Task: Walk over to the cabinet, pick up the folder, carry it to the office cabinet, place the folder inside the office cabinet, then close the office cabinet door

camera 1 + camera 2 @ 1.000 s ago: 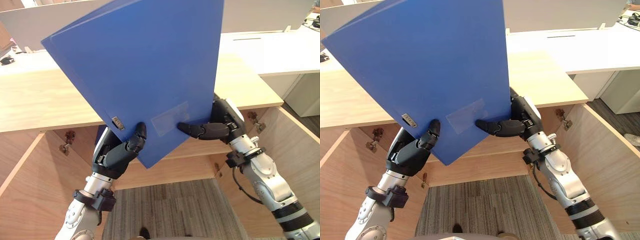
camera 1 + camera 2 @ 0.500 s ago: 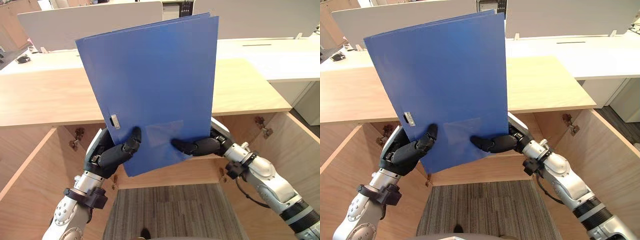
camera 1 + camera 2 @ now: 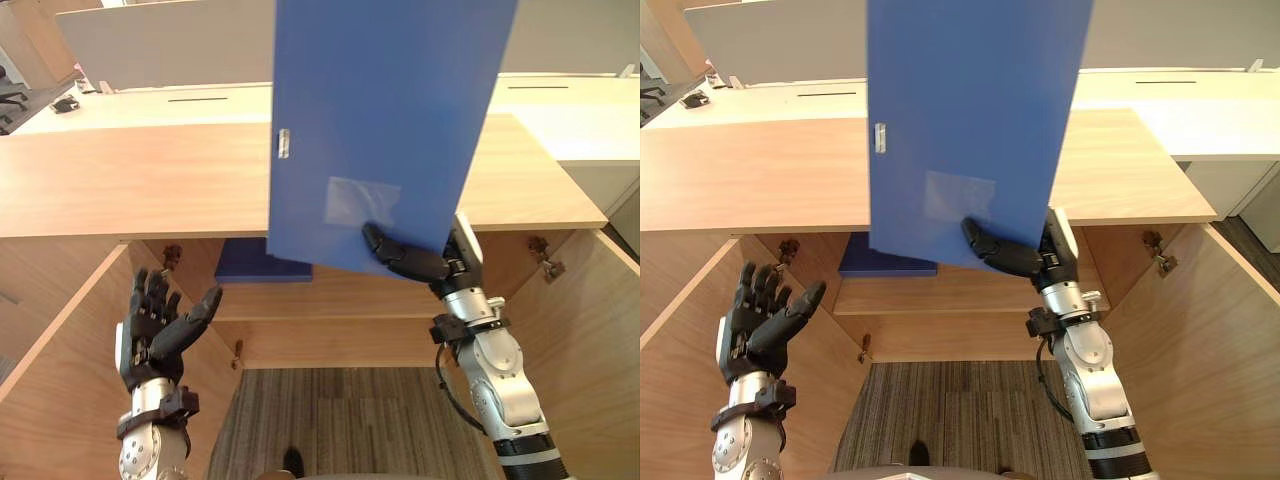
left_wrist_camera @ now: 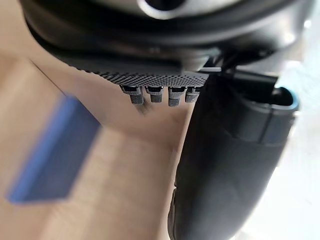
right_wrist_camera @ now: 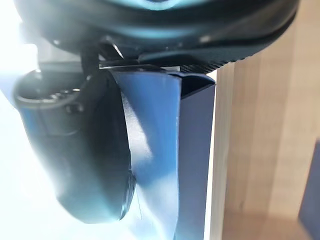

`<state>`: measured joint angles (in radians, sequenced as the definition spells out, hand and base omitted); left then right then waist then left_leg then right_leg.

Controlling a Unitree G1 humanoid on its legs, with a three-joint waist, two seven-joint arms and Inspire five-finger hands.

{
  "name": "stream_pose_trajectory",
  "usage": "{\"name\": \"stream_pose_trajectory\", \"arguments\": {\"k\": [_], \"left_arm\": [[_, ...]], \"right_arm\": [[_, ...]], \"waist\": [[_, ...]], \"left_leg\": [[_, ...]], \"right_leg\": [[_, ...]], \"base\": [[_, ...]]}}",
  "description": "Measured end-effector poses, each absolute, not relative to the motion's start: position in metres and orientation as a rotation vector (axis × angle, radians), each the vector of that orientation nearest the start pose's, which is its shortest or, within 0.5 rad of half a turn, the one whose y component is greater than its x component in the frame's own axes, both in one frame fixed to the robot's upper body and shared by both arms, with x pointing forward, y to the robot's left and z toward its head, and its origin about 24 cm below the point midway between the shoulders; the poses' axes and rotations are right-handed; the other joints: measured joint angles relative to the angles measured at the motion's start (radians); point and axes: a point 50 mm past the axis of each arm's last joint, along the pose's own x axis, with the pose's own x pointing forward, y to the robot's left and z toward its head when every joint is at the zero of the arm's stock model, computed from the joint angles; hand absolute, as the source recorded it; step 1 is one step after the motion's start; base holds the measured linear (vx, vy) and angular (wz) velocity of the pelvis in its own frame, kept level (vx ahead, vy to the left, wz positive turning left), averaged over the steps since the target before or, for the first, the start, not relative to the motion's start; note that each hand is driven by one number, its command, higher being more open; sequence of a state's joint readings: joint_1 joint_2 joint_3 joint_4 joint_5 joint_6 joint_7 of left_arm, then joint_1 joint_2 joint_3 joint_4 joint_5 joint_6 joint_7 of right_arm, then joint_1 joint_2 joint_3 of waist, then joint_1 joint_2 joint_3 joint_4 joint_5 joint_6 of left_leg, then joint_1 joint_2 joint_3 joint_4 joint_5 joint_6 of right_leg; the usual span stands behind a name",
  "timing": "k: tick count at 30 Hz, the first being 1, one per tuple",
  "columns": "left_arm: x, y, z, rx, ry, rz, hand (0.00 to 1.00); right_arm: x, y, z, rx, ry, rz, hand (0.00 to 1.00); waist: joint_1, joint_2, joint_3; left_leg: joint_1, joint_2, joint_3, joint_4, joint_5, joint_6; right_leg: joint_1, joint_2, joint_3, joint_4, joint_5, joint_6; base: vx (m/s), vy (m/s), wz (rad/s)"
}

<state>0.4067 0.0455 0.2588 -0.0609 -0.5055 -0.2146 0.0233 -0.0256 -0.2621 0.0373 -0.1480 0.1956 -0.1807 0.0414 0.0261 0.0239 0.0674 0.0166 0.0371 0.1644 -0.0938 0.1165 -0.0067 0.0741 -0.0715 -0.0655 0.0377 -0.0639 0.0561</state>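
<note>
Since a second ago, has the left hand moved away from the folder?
Yes. The left hand has released the blue folder and dropped lower, open, farther below the edge of the cabinet top. The right hand holds the folder alone.

Blue folder (image 3: 385, 120), closed, upright w/ slight tilt, held up over wood office cabinet (image 3: 130, 185) top, centre-right; lower edge pinched by right hand (image 3: 418, 264). Cabinet doors open both sides.

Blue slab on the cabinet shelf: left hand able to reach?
Probably yes. Left hand is open, nothing between it and the blue slab; the folder in the right hand is held higher.
</note>
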Motion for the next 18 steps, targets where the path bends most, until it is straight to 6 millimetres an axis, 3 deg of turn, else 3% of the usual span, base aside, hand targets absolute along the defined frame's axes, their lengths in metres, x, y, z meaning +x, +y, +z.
{"name": "stream_pose_trajectory", "arguments": {"k": [3, 6, 8, 11, 12, 16, 18], "left_arm": [[0.137, 0.25, -0.018, -0.293, 0.128, 0.505, 1.0], [0.121, 0.248, -0.059, -0.25, 0.338, 0.524, 1.0], [0.098, 0.243, -0.1, -0.22, 0.575, 0.526, 1.0], [0.068, 0.233, -0.134, -0.201, 0.826, 0.518, 1.0], [0.066, 0.229, -0.141, -0.194, 0.876, 0.502, 1.0], [0.092, 0.225, -0.143, -0.172, 0.874, 0.442, 1.0], [0.119, 0.229, -0.135, -0.149, 0.804, 0.423, 1.0]], "right_arm": [[0.252, -0.175, 0.103, -0.136, -0.342, 0.107, 0.0], [0.252, -0.167, 0.102, -0.205, -0.34, 0.134, 0.0], [0.25, -0.154, 0.098, -0.254, -0.342, 0.192, 0.0], [0.245, -0.135, 0.091, -0.358, -0.349, 0.303, 0.0], [0.246, -0.126, 0.09, -0.405, -0.368, 0.356, 0.0], [0.271, -0.096, 0.085, -0.606, -0.401, 0.503, 0.0], [0.281, -0.088, 0.078, -0.721, -0.383, 0.547, 0.0]], "waist": [[0.0, 0.0, 0.0], [-0.003, 0.0, 0.0], [-0.01, -0.002, 0.001], [-0.014, -0.01, 0.016], [-0.014, -0.017, 0.057], [-0.002, -0.014, 0.177], [0.021, -0.005, 0.257]], "left_leg": [[-0.005, 0.0, -0.005, 0.0, 0.0, 0.0], [-0.012, 0.003, -0.004, 0.0, -0.001, -0.001], [-0.027, 0.011, 0.005, 0.001, -0.003, -0.003], [-0.059, 0.017, 0.023, 0.009, -0.003, -0.003], [-0.086, 0.021, 0.024, 0.049, -0.016, -0.003], [-0.29, 0.055, 0.026, 0.295, -0.098, 0.0], [-0.378, 0.07, 0.019, 0.394, -0.133, -0.004]], "right_leg": [[-0.001, 0.0, -0.005, -0.002, 0.0, 0.0], [-0.01, -0.002, -0.003, -0.002, 0.0, 0.0], [-0.03, -0.001, 0.005, -0.001, 0.001, -0.001], [-0.079, 0.004, 0.019, 0.023, 0.0, -0.003], [-0.104, 0.004, 0.024, 0.053, -0.005, -0.007], [-0.279, 0.014, 0.038, 0.228, -0.049, -0.014], [-0.37, 0.017, 0.037, 0.331, -0.087, -0.02]], "base": [[0.01, -0.007, 0.04], [0.0, 0.0, 0.0], [0.0, -0.005, -0.1], [0.01, -0.006, -0.19], [-0.03, -0.005, -0.12], [-0.16, -0.029, -0.1], [-0.21, -0.007, 0.03]]}}
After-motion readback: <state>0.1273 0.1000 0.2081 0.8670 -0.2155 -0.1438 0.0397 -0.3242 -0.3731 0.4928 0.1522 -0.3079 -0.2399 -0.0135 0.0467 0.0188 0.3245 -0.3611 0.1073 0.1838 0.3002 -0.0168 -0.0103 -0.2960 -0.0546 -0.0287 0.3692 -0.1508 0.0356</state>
